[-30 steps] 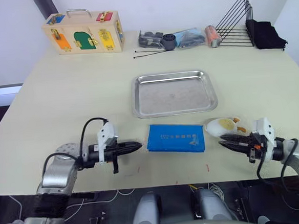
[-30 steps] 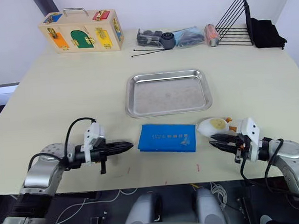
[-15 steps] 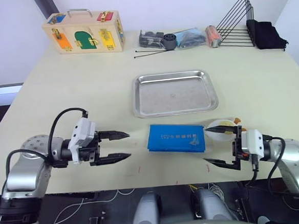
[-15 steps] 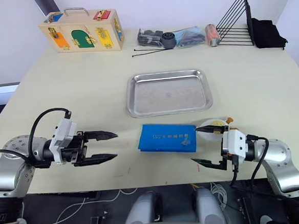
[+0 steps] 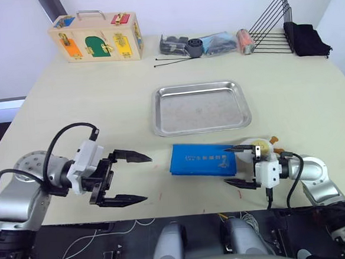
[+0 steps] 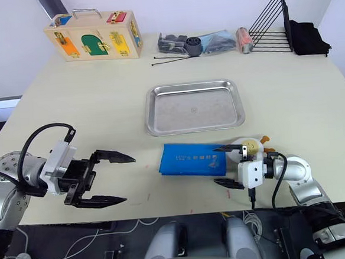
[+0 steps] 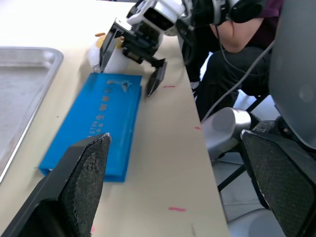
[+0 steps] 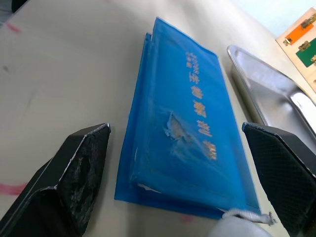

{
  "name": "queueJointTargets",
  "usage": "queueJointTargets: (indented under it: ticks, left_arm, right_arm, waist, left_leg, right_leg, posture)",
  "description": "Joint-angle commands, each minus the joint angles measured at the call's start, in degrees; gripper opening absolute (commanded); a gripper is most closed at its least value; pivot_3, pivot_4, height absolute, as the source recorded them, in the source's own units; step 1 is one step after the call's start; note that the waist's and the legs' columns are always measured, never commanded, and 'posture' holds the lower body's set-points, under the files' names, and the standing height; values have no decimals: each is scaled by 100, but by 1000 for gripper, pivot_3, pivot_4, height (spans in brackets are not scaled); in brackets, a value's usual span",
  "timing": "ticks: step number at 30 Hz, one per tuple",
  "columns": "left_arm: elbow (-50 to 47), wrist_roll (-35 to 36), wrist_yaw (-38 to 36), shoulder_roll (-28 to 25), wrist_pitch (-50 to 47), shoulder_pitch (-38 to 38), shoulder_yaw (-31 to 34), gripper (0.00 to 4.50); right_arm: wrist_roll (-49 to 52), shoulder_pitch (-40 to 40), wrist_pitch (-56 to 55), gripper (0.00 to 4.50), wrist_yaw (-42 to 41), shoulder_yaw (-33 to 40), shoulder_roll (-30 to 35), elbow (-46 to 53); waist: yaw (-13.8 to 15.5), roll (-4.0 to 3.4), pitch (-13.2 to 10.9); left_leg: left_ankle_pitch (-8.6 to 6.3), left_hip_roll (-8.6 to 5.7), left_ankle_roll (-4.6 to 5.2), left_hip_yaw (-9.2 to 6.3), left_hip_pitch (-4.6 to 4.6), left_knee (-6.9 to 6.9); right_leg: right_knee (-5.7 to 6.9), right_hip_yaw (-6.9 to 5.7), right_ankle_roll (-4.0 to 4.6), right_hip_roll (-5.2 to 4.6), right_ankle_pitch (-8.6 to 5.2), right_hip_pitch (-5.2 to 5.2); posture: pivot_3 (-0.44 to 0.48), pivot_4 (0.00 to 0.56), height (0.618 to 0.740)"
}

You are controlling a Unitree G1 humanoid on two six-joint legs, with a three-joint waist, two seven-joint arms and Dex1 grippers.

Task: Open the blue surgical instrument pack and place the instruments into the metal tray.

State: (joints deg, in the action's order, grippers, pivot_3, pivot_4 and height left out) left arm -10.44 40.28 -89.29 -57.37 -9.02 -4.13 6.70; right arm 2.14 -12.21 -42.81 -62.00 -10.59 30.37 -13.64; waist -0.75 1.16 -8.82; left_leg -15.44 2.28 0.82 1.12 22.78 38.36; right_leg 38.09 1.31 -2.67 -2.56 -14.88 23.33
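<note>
On the table's near edge, the blue surgical instrument pack lying closed just before the metal tray, pale print unreadable; left gripper gaping wide; right gripper spreading wide at the pack's end

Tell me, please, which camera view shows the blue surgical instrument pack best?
The right wrist view: the blue surgical instrument pack lies close up, closed, its print and stacked edges plain. The eye views show it whole but small, between the metal tray and the table edge. The left wrist view shows it obliquely.
</note>
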Motion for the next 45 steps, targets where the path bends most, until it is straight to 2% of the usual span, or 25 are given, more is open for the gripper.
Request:
queueJointTargets:
  ticks: [1, 2, 3, 4, 6, 11, 12, 17, 21, 28, 30, 33, 39, 45]
  left_arm:
    - [6, 214, -321, -129, 194, 52, -1, 4491]
    - [3, 248, -321, -140, 174, 66, -11, 4491]
    - [-9, 274, -321, -152, 154, 84, -25, 4500]
    - [-29, 291, -321, -158, 147, 106, -31, 4500]
    - [-59, 305, -321, -161, 143, 134, -34, 4500]
    - [-126, 288, -321, -88, 100, 161, 6, 4500]
    - [-143, 275, -321, -68, 92, 170, 8, 4500]
    - [-184, 220, -278, 45, 84, 192, 51, 4500]
    - [-194, 187, -180, 137, 98, 198, 112, 4500]
    - [-202, 167, -4, 297, 51, 129, 153, 4500]
    - [-171, 121, 19, 338, 58, 47, 116, 4500]
    - [-131, 37, -4, 321, 25, -9, 56, 4500]
    - [201, -292, 84, 664, 48, -418, -365, 4500]
    - [914, -705, 278, 1248, 190, -932, -618, 4500]
  right_arm:
    - [-161, -182, -316, 4500, 271, -55, 5, -276]
    - [-164, -224, -356, 4500, 315, -79, -5, -340]
    - [-180, -268, -411, 3946, 368, -103, -13, -407]
    - [-177, -296, -466, 3656, 399, -134, -15, -456]
    - [-181, -334, -545, 2787, 450, -193, -9, -525]
    - [-237, -364, -704, 293, 532, -345, 17, -703]
    - [-224, -369, -725, 66, 526, -370, 27, -724]
    - [-26, -349, -735, 66, 454, -458, 100, -671]
    - [617, -127, -158, 66, 94, -523, 355, -69]
    - [2102, 386, 2452, 66, -527, -437, 1216, 1926]
    - [2636, 372, 3471, 66, -592, -369, 1468, 2394]
    - [3161, 305, 4418, 66, -700, -277, 1640, 2809]
    - [3359, -648, 6121, 66, -785, -414, 1506, 2292]
    - [3022, -1303, 6478, 66, -987, -411, 1144, 1623]
  waist:
    - [-1, 0, 0]
    - [-5, 0, 0]
    - [-6, 0, 0]
    - [-6, 0, 0]
    - [-5, 0, 0]
    - [-7, 0, 0]
    - [-7, 0, 0]
    - [-6, 0, 0]
    - [0, -1, 0]
    - [15, -1, -1]
    - [11, -3, -2]
    - [12, -2, -2]
    - [13, 0, -1]
    - [9, -1, -1]
  left_leg:
    - [0, 0, 0, 1, 0, 0]
    - [0, 0, 0, 1, 0, 0]
    - [0, 0, 0, 1, -2, 0]
    - [0, 0, 0, 1, -2, 0]
    - [0, 0, 0, 1, -2, 0]
    - [0, 0, 0, 2, -2, 0]
    - [0, 0, 0, 2, -3, 0]
    - [0, 0, 0, 2, -3, 0]
    - [0, 0, 0, 3, -3, 0]
    - [0, 1, 0, -2, 0, 1]
    - [0, 1, 1, -1, -1, 0]
    - [0, 1, 1, -2, 0, 0]
    - [0, -1, 1, -1, 2, 3]
    - [-1, -1, 1, -4, 4, 3]
  right_leg:
    - [0, 0, 0, 0, 0, 0]
    - [0, 0, 0, 0, 0, 0]
    - [1, 1, 0, 0, 0, 0]
    - [1, 1, 0, 0, 0, 0]
    - [2, 1, 0, 0, 0, 0]
    - [2, 3, 1, 1, 0, 0]
    - [2, 3, 1, 0, 0, 0]
    - [2, 3, 1, 1, 0, 0]
    - [2, 4, 1, 0, 0, 0]
    - [1, 3, 0, -2, 0, 0]
    - [2, 1, 0, -1, 0, 0]
    - [1, -1, 0, 0, 0, 0]
    - [0, -1, 0, 1, 0, 0]
    - [0, -4, 0, 2, 1, 0]
  posture:
    - [0, 150, 740]
    - [0, 150, 740]
    - [0, 150, 740]
    - [0, 150, 740]
    - [0, 150, 740]
    - [0, 150, 740]
    - [0, 150, 740]
    - [0, 150, 740]
    - [0, 150, 740]
    - [0, 150, 740]
    - [0, 150, 740]
    - [0, 150, 740]
    - [0, 150, 740]
    - [0, 150, 740]
